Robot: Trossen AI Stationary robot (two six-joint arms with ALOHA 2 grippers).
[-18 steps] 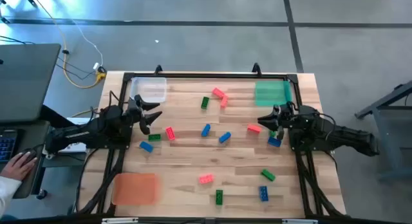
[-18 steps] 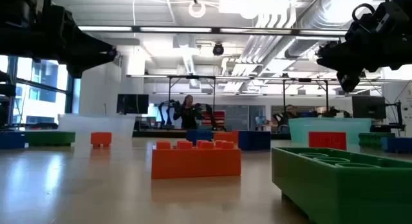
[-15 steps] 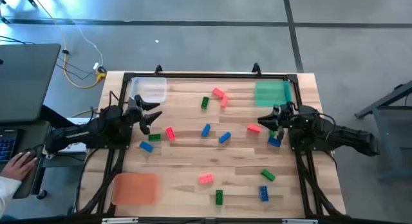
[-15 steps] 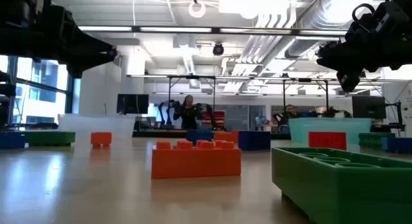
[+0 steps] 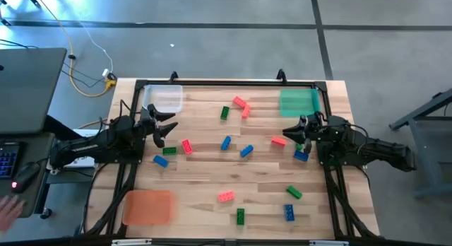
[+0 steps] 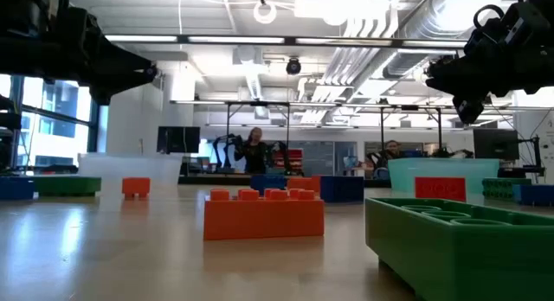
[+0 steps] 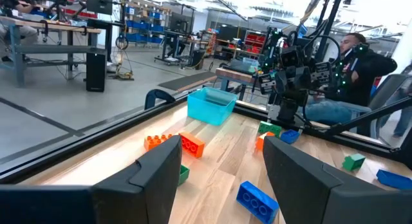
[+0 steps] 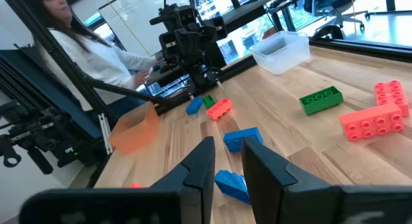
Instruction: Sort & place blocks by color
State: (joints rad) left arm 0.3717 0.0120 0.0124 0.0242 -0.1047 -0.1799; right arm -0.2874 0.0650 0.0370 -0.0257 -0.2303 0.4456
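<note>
Blocks lie scattered between both raised, empty hands.

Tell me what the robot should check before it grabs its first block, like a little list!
1. Left gripper open and holding nothing: ok.
2. Right gripper open, ready to grab: not ok, its fingers are only slightly open, nothing held.
3. A block close to the left gripper: ok, a green block and a red block lie just by it.
4. All three trays out, clear tray, green tray, orange tray: ok.
5. Trays have no blocks in them: ok from above.
6. Person's hand away from the table: ok, it is at the desk beside it.
</note>
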